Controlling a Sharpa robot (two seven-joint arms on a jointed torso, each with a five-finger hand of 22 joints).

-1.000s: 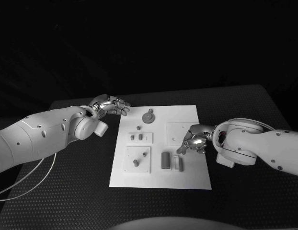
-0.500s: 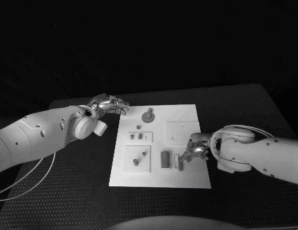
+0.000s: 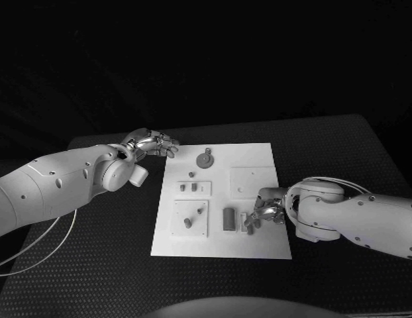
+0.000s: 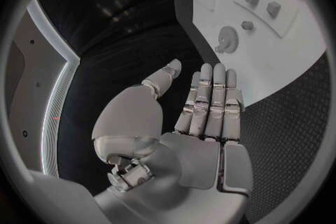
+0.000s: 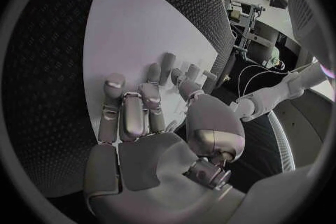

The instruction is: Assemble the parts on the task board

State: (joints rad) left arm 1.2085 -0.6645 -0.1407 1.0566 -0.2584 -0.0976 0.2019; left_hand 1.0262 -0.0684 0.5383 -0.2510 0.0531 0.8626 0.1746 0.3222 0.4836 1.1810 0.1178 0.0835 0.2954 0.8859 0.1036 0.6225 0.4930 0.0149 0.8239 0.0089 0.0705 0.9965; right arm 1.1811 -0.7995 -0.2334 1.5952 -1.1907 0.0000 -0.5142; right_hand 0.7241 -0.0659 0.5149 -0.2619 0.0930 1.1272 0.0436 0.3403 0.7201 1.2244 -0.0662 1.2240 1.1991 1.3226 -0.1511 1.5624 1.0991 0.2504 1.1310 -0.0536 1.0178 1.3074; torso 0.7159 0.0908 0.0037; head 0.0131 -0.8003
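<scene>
My right hand (image 3: 266,213) hung low over the task board (image 3: 263,159), near its right edge and toward the near end. Its fingertips (image 3: 252,227) pointed down at the two upright grey parts (image 3: 229,220) standing side by side there; from the head view I could not tell whether they touched the nearer one. In the right wrist view the fingers (image 5: 133,115) were curled above the white plate, nothing between them, so the hand was empty and unclenched. My left hand (image 3: 152,145) sat off the board, above the black table (image 3: 91,265) just beyond the board's far left corner. The left wrist view showed its fingers (image 4: 210,101) straight and together, thumb apart, palm bare, holding nothing. On the board, a round part with a small tab (image 3: 205,159) lay near the far edge. Two small blocks (image 3: 193,188) stood left of centre, with a smaller piece (image 3: 193,175) just beyond them. A raised square (image 3: 191,219) near the left edge carried a peg and a slanted piece.
</scene>
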